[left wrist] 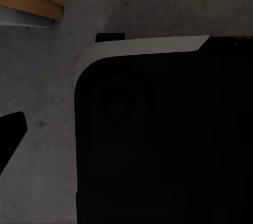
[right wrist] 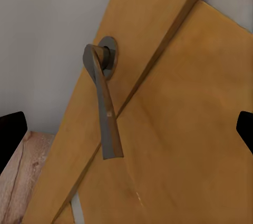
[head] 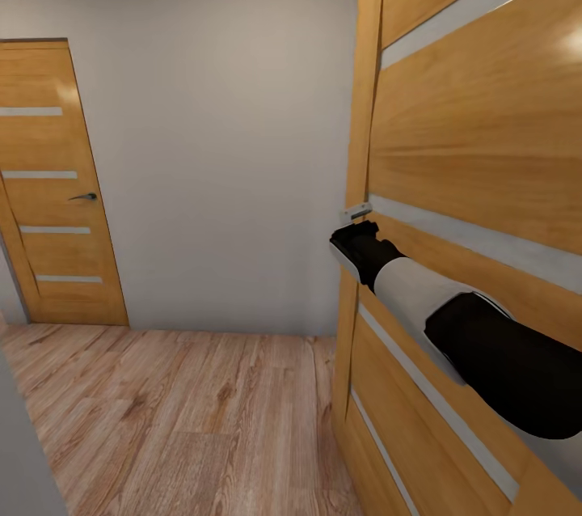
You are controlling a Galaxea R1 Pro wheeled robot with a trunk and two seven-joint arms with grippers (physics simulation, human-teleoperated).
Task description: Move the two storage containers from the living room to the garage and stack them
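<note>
Right arm's black-and-white forearm [head: 453, 314] sits closest to the head cam, reaching fwd along the near honey-coloured wood door w/ pale grey strips [head: 477, 168], which stands at the right and looks swung partly open. My right jaws [head: 358, 239] are up near the door's edge by the lever handle; the right wrist cam looks straight at the dark grey metal lever handle [right wrist: 103, 103] w/ both dark fingertips [right wrist: 10, 134] spread wide at the frame sides, so those jaws are apart and holding nothing. Left wrist cam is mostly blocked by a black, white-edged robot body part [left wrist: 163, 134] over rough grey floor [left wrist: 42, 182]; can't tell the left jaws' state. Progress, as I judge it: no orange-red bins anywhere in view, neither arm carrying one, so I can't say where they are; nothing confirmed done, prob. in transit or working a door. Room to move: light wood plank floor [head: 178, 419] is open ahead-left up to the pale grey wall [head: 218, 152]; a second matching closed wood door [head: 56, 184] sits far left. Tight side is right: door face runs right alongside my arm, door edge close ahead.
</note>
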